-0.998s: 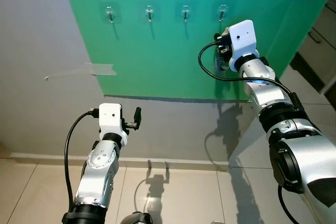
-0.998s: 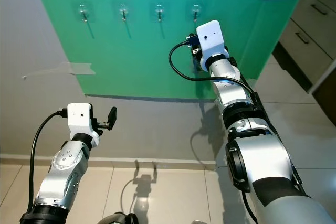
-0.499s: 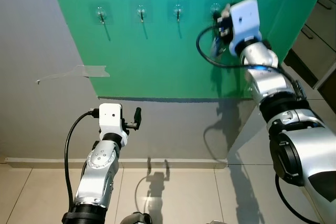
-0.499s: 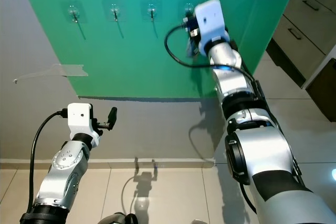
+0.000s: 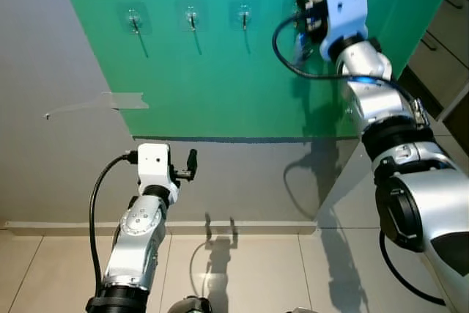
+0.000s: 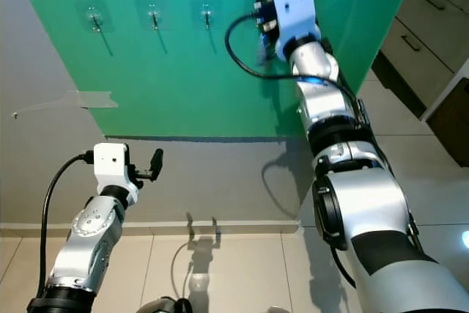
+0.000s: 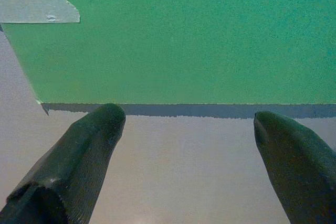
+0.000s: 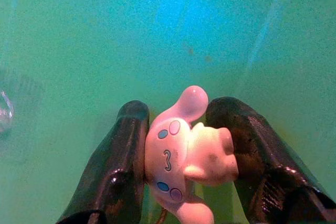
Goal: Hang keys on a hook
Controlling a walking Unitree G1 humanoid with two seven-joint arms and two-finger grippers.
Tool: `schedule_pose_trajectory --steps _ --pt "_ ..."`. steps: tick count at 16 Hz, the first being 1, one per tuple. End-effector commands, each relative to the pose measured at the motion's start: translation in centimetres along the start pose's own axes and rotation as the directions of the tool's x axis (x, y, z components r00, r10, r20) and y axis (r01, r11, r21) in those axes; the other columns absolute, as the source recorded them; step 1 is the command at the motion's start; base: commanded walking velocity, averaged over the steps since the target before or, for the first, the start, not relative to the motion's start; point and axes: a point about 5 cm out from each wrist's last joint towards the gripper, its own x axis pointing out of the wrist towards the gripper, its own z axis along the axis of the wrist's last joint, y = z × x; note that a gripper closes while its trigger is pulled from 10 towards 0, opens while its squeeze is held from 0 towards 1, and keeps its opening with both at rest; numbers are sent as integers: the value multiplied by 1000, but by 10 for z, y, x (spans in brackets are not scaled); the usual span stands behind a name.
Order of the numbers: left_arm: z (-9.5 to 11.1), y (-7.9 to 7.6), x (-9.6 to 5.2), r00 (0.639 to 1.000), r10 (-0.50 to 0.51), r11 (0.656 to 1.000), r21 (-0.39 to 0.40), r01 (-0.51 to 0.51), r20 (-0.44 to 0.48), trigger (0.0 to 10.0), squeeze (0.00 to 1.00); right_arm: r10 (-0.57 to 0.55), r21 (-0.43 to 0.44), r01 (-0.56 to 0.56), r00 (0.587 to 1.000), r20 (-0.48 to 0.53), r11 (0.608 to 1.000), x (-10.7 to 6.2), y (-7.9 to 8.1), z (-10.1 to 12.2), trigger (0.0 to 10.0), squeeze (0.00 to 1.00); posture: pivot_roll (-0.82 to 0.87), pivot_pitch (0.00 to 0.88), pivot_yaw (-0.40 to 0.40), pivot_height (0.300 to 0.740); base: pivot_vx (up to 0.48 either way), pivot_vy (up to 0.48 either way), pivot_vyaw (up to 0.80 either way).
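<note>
A green sheet (image 5: 220, 71) on the wall carries a row of clear stick-on hooks (image 5: 190, 15). My right gripper (image 5: 302, 26) is raised at the right end of that row, hiding the hook there. In the right wrist view it (image 8: 178, 111) is shut on a pink-and-white cartoon figure keychain (image 8: 184, 156), close to the green surface; a clear hook base (image 8: 4, 111) shows at the edge. The keys themselves hang below the gripper. My left gripper (image 5: 190, 163) stands open low by the grey wall, its fingers (image 7: 79, 150) pointing at the sheet's lower edge.
Strips of tape (image 5: 121, 100) hold the sheet's corners. A cabinet with drawers (image 5: 453, 23) stands at the right. A skirting board (image 5: 242, 226) and tiled floor (image 5: 242, 269) lie below the wall.
My right gripper has risen with the keychain from below the rightmost hook to the hook's height. The view has shifted slightly. The left arm has stayed put.
</note>
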Motion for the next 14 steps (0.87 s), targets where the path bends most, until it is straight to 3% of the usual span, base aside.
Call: schedule_pose_trajectory --steps 1,7,14 --pt "1 1 -1 1000 4 1000 6 -4 2 10000 0 12 18 -13 998 58 1000 6 2 15 10000 0 -18 0 36 740 0 0 0" --pt "1 -3 1 1000 0 1000 -2 0 3 10000 0 44 33 -46 997 65 998 3 11 13 10000 0 -32 0 31 740 0 0 0" --pt "-1 -2 -3 1000 4 1000 -3 -4 -3 10000 0 62 55 -60 997 -47 997 -8 25 -16 10000 0 -20 0 22 740 0 0 0"
